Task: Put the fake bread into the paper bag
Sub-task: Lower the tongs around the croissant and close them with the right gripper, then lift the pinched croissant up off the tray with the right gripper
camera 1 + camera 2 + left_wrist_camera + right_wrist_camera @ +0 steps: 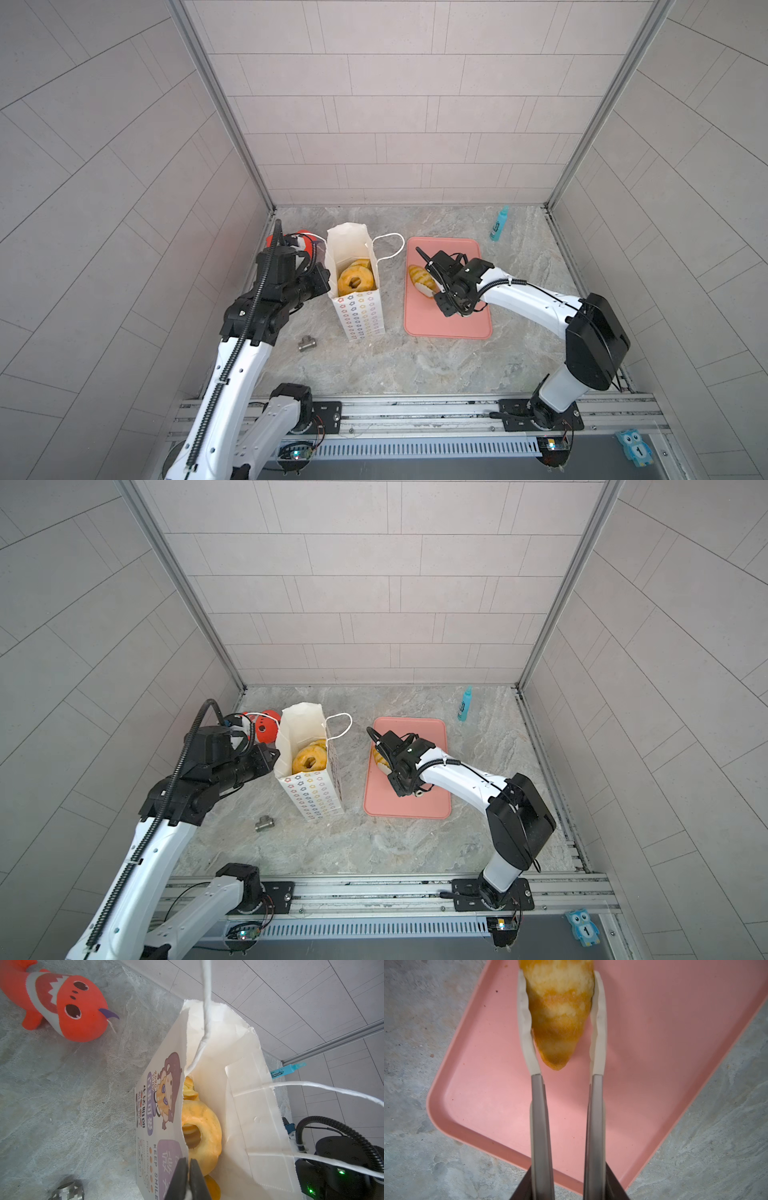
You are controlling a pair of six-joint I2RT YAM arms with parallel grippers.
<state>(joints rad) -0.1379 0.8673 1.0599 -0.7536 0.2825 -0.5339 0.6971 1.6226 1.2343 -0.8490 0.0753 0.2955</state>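
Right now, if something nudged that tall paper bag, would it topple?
Possibly: the paper bag stands tall on a narrow base. Its thin walls look floppy, likely to buckle. The bread inside and the left gripper pinching its edge probably steady it.

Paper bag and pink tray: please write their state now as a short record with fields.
paper bag: upright, open, ring donut on top inside
left end effector: shut on the bag's rim
right end effector: holds tongs
long loaf: between the tong tips, over pink tray
other bread on tray: none visible
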